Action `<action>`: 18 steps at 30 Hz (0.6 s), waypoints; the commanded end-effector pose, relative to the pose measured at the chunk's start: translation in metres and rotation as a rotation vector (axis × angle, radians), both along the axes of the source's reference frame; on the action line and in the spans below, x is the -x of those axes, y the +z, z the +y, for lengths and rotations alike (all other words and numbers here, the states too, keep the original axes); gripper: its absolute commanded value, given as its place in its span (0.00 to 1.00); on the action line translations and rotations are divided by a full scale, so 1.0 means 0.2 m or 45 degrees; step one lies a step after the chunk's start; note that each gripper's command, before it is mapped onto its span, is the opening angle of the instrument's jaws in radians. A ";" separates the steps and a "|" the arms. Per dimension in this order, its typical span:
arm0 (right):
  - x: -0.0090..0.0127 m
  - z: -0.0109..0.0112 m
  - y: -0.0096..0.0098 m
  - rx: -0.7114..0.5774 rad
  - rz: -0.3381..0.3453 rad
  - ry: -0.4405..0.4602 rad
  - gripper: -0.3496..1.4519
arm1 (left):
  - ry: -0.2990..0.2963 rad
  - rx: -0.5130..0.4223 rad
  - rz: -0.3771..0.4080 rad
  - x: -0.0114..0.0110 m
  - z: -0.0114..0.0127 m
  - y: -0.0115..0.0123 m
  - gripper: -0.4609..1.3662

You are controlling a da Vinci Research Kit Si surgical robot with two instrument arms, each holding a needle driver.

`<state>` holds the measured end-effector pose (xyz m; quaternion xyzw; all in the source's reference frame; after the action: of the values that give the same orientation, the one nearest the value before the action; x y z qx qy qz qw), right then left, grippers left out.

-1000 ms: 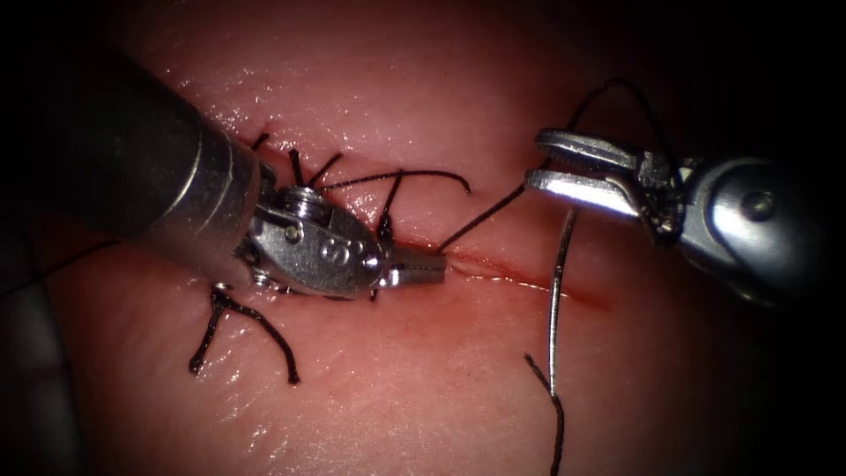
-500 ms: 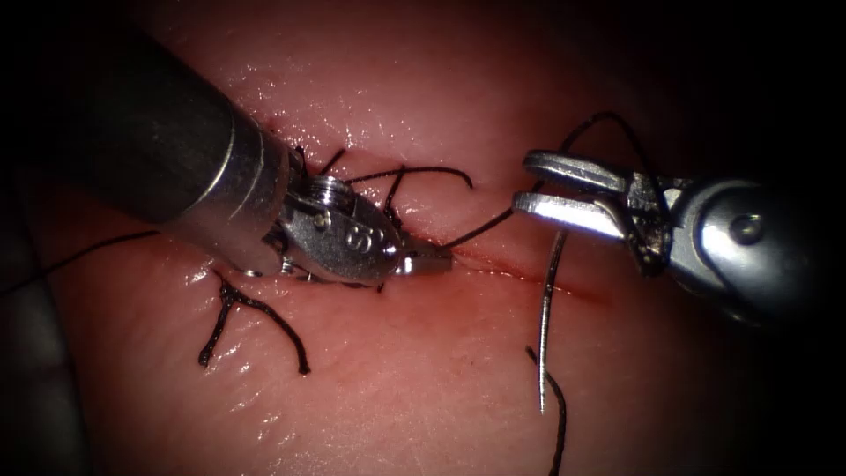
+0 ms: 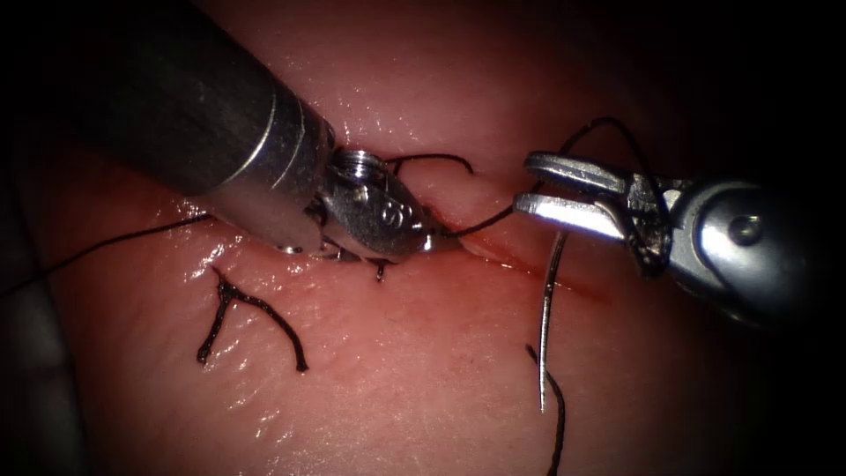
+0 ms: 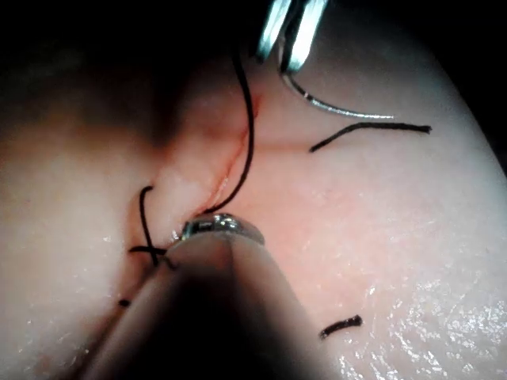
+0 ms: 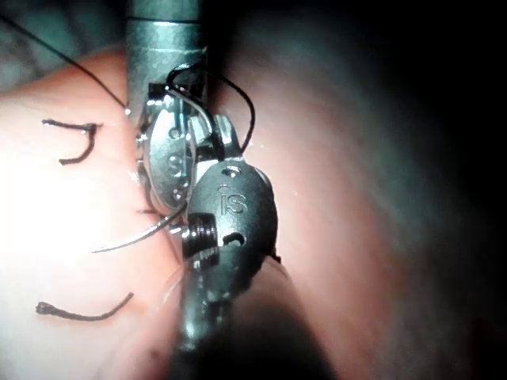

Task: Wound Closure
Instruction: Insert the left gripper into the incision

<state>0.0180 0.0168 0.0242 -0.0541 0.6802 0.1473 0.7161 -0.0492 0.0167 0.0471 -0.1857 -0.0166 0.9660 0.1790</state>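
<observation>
We see wet, glossy tissue [image 3: 423, 379], polished metal on both tools — left tool [image 3: 429, 240] and right tool [image 3: 529, 183] — a bright steel needle [image 3: 548, 308], and matt black thread [image 3: 480, 225]

Left tool [image 3: 438, 238]: advanced right along cut [image 3: 538, 271], jaws now hidden against tissue [image 3: 397, 379].
Needle [image 3: 547, 326]: shifted slightly left.

The left arm's tool [image 4: 218, 228] is seen pressed against the tissue [image 4: 380, 237] at the cut [image 4: 230, 154], its jaws hidden. A thread [image 4: 249, 134] is run from its tip toward the right arm's tool [image 4: 291, 36], by which the needle [image 4: 337, 105] is gripped near one end. Cut ends of thread [image 4: 372, 131] are scattered nearby.
</observation>
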 end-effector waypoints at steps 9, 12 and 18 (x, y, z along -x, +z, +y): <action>0.001 0.000 0.000 0.000 0.001 0.004 0.00 | 0.228 -0.306 0.144 -0.001 0.000 0.001 0.06; 0.002 0.000 0.000 0.000 -0.001 0.006 0.00 | 0.268 -0.350 0.170 -0.002 0.000 0.000 0.06; 0.001 0.000 0.000 0.003 0.002 0.020 0.00 | 0.305 -0.362 0.156 -0.007 -0.001 0.000 0.06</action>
<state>0.0176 0.0168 0.0243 -0.0586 0.6815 0.1504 0.7138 -0.0476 0.0162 0.0472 -0.0946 -0.1579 0.9789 0.0885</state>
